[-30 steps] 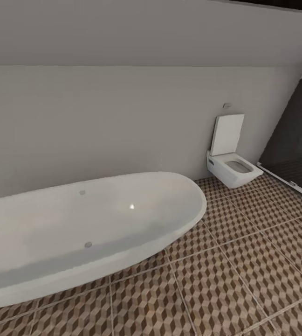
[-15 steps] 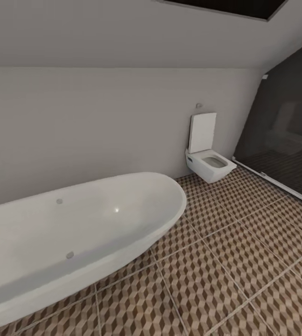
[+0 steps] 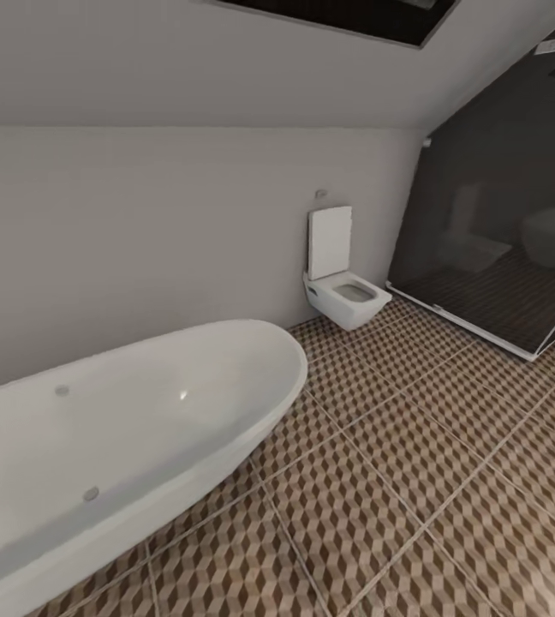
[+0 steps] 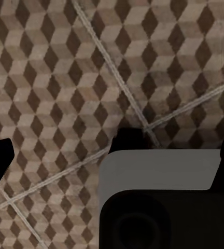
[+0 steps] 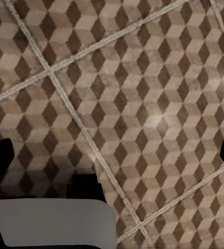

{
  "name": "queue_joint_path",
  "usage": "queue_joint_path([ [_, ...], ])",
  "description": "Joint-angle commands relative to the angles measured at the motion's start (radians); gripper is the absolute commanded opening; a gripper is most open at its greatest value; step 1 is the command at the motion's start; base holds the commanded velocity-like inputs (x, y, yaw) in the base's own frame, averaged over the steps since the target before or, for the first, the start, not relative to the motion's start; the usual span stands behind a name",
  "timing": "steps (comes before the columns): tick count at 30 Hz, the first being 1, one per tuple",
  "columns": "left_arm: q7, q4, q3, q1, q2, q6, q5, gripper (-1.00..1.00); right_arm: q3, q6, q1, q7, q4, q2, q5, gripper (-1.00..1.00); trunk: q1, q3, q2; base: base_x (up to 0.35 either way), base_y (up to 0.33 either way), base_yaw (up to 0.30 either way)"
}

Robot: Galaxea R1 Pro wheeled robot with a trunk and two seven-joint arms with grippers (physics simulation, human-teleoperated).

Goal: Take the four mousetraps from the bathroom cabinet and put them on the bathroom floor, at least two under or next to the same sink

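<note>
Transit phase, by my reading: I am in the bathroom, but none of the mousetraps, the cabinet or the sink is in front of me, so the step in hand is finding the cabinet, with nothing retrieved as far as I can judge. Head view has a white bathtub point(image 3: 115, 446) running along the grey wall, a white toilet point(image 3: 339, 278) with its lid up beyond the tub's rounded end, and a dark glass shower enclosure point(image 3: 500, 231) in the far corner. The bathroom floor point(image 3: 414, 480), cube-patterned tile with pale grout, lies bare between the tub and the shower's threshold; that is my open lane. Left gripper point(image 4: 112, 150): dark fingertips at both edges of its wrist view, spread wide, nothing between them, tile below. Right gripper point(image 5: 112, 155): likewise spread wide apart and holding nothing, over tile. Next move calls for turning the base or head until the orange-brown sideboard comes into sight. Edges to mind: the tub's rim close on my left, the toilet bowl jutting from the wall, and the shower's glass edge and floor rail on my right.
</note>
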Motion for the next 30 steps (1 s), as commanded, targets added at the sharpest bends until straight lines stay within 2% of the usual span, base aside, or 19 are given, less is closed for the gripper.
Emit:
queue_joint_path([
  [1, 0.001, 0.003, -0.007, -0.001, -0.001, -0.004, 0.005, 1.00, 0.008, -0.001, 0.000, -0.004, -0.001, 0.000, -0.008, 1.00, 0.000, 0.000, 0.000, 0.000, 0.000, -0.285],
  [30, 0.001, 0.003, -0.007, -0.001, -0.001, -0.004, 0.004, 1.00, 0.008, -0.001, 0.000, -0.004, -0.001, 0.000, -0.008, 1.00, 0.000, 0.011, 0.000, 0.000, 0.000, -0.285],
])
